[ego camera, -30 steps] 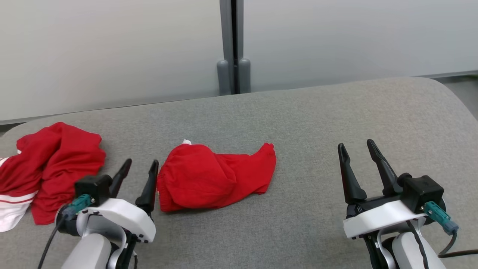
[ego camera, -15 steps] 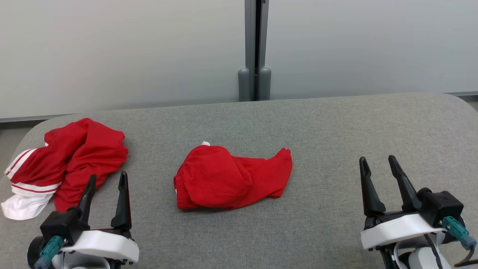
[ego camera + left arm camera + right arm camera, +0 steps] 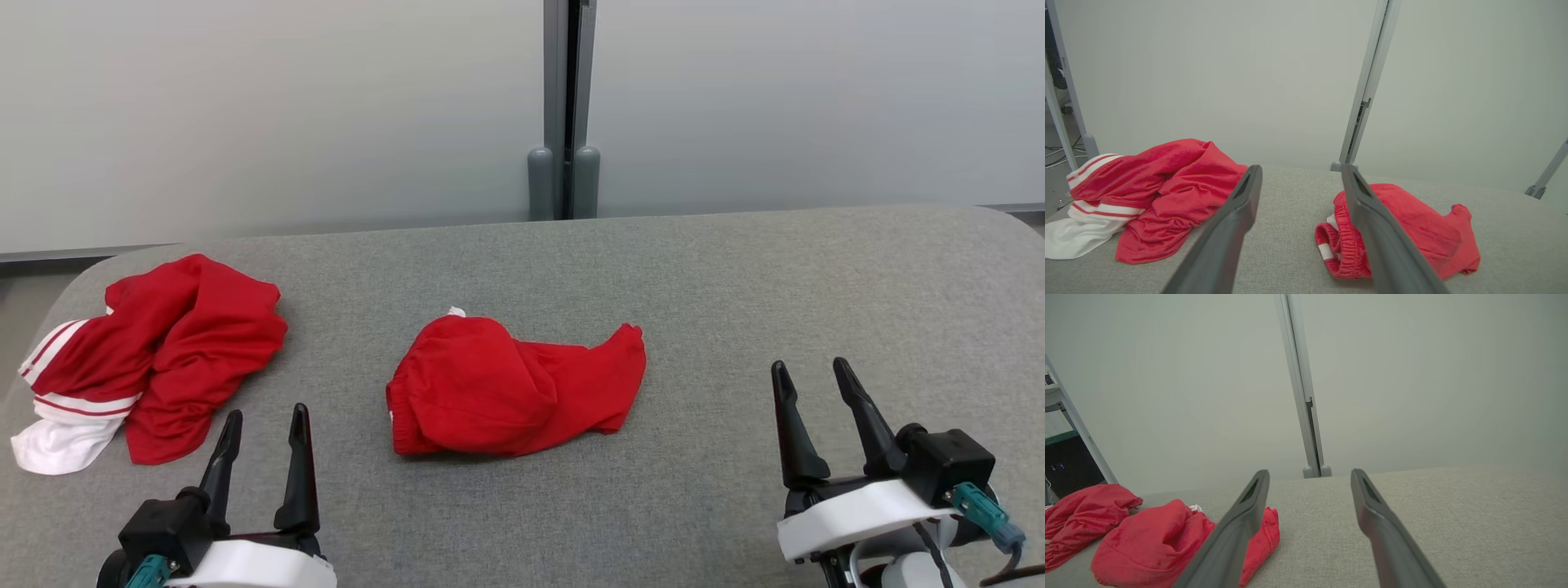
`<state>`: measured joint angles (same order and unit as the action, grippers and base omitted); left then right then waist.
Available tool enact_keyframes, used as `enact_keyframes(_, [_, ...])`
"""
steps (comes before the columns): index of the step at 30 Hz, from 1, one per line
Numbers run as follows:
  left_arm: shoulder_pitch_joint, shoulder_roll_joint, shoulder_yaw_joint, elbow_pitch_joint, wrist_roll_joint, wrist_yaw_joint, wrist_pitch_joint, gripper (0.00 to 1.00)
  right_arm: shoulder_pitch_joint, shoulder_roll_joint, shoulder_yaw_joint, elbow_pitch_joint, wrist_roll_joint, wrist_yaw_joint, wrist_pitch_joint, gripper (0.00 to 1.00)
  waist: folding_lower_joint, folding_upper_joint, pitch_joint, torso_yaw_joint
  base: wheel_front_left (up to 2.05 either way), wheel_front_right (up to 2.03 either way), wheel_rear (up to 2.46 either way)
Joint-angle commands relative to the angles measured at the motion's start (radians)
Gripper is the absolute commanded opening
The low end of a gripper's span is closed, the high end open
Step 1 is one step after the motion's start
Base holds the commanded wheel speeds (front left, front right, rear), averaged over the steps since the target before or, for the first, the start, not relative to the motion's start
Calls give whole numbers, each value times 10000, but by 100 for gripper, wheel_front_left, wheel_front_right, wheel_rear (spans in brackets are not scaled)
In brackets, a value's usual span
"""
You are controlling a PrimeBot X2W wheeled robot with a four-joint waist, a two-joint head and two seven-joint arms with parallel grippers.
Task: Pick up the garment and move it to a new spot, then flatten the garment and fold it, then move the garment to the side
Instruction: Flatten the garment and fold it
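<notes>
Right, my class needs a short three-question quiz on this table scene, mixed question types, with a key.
1. True or false: the left pincer and right pincer are both open and empty.
2. How many garments lie on the grey table? A one, B two, C three.
3. Fill in: the striped garment lies to the robot's ___ of the red shorts.
Key: 1 true; 2 B; 3 left.

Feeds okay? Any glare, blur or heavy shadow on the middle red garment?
Head view: soft even light, red garment sharp, thin shadow under its near edge, no glare. Left wrist view: fingers soft up close, cloth clear. Right wrist view: partition post leans, wide-lens distortion.
</notes>
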<state>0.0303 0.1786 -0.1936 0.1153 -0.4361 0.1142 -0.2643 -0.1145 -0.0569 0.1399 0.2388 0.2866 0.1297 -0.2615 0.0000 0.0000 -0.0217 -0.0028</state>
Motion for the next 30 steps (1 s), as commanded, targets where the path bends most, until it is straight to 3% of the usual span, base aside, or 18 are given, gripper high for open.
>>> enact_keyframes(1, [-49, 12, 57, 15, 72, -77, 2, 100, -60, -59, 55, 68, 109, 19, -52, 100, 0, 0, -19, 60, 0, 0, 0])
enact_keyframes(7, [-103, -122, 24, 111, 142, -222, 0, 100, -172, -282, 420, 567, 456, 19, -52, 100, 0, 0, -21, 405, 0, 0, 0])
enact_keyframes(13, [-285, -150, -112, 272, 147, -363, 5, 100, -1018, -719, 1262, 1789, 1032, 19, 304, 100, 0, 0, 80, 1191, 0, 0, 0])
enact_keyframes(15, [-415, -166, -218, 265, 151, -423, 44, 100, -1652, -954, 1528, 2620, 1289, 19, 877, 100, 0, 0, 278, 1690, 0, 0, 0])
enact_keyframes(30, [-968, -468, -366, 379, 167, -596, -5, 100, -4304, -1363, 1672, 6136, 2395, 17, 3642, 100, 0, 0, 1315, 3490, 0, 0, 0])
